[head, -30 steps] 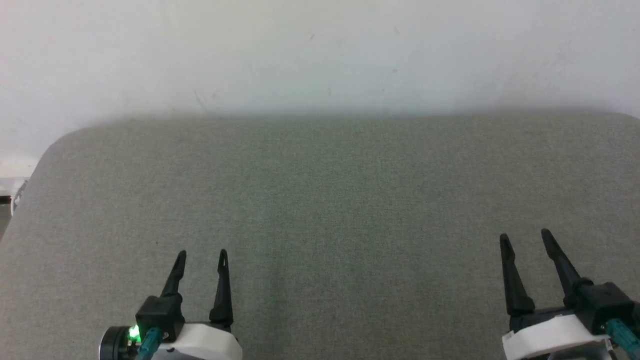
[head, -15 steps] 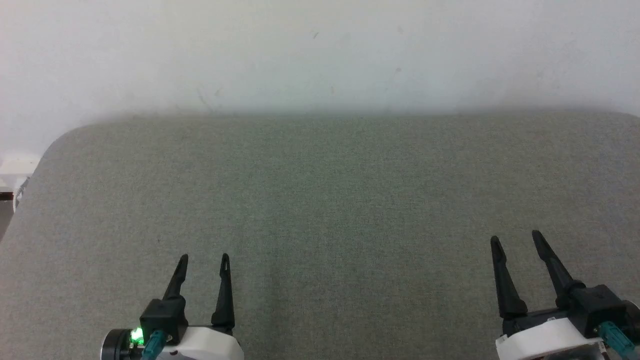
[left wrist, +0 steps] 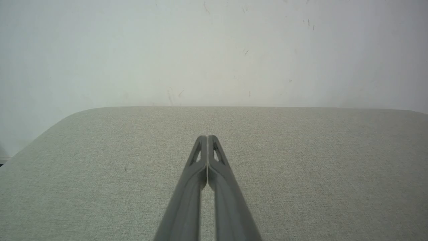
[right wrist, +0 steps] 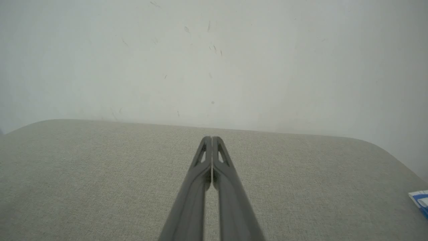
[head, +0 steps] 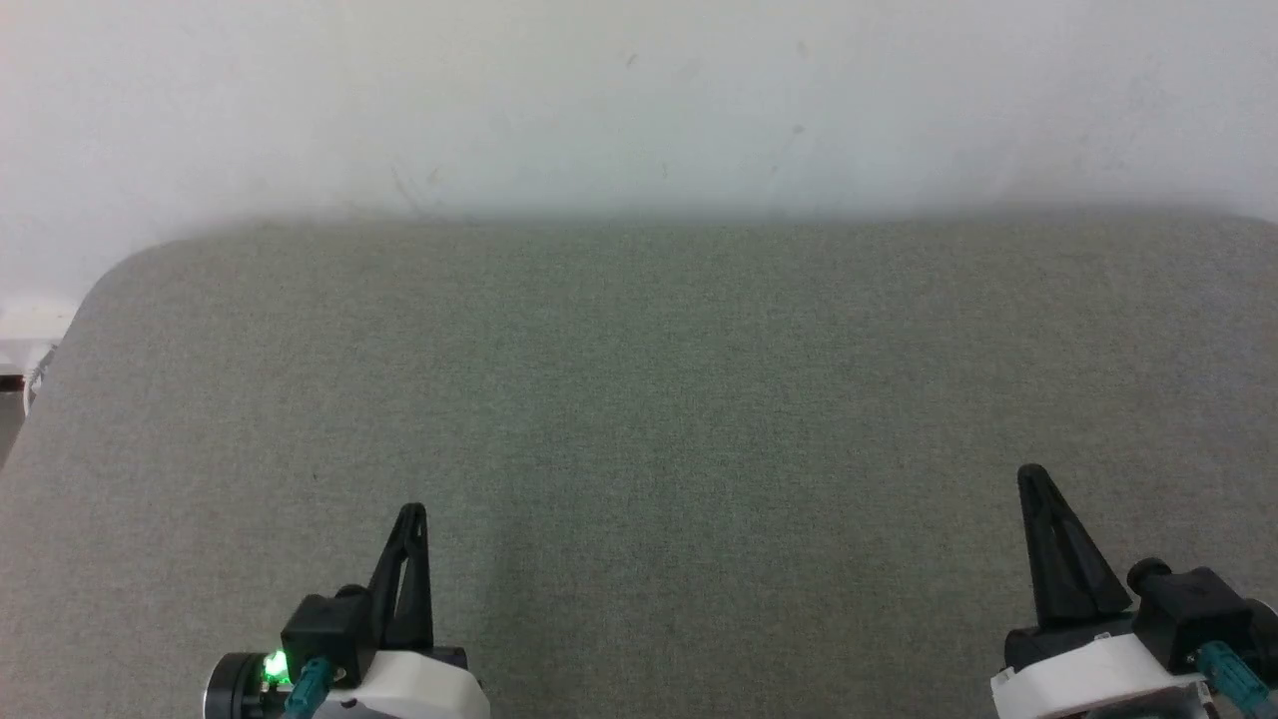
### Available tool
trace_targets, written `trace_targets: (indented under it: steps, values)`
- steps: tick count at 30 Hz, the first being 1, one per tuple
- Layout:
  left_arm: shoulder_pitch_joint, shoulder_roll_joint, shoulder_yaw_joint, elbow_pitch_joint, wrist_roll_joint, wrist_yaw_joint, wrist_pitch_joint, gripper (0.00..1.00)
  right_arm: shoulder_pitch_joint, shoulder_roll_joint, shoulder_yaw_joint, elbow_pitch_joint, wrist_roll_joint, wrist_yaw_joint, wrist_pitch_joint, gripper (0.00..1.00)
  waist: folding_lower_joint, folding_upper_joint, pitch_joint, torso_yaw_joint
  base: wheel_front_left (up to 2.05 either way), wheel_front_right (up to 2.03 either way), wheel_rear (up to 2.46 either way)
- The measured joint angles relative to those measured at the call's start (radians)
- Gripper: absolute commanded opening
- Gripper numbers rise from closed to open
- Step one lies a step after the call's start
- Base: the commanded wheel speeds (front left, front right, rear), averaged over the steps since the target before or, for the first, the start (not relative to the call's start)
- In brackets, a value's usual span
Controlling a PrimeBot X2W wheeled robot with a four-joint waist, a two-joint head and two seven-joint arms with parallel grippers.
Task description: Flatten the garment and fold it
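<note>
Closed since prior frame: my left pincer (head: 410, 517) | my right pincer (head: 1032, 477) | both pressed together over table (head: 639, 350) near edge.

Work surface (head: 639, 399): broad and flat, covered in grey-green woven fabric, evenly lit, with a rounded far left corner (head: 112, 280). Wall (head: 639, 100): white and matte, standing directly behind the surface's far edge and marked with small dark scuffs (head: 409, 195) and scratches. A soft shadow band runs where the surface meets the wall. Beyond the left corner is a pale white fitting (head: 25, 325), too small to identify. By the right corner is a small blue-and-white item (right wrist: 420, 199), cut off by the frame edge.
</note>
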Motion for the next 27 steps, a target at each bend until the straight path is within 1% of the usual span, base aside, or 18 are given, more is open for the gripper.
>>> trace_targets:
  steps: [27]
  values:
    - [0.0, -0.001, 0.013, -0.026, 0.01, -0.003, 0.053, 0.0, -0.005, 0.0, 0.002, -0.002, -0.008, 0.0, 0.053, 0.0, 0.0, 0.0, -0.006, -0.006, 0.0, 0.0, 0.0]
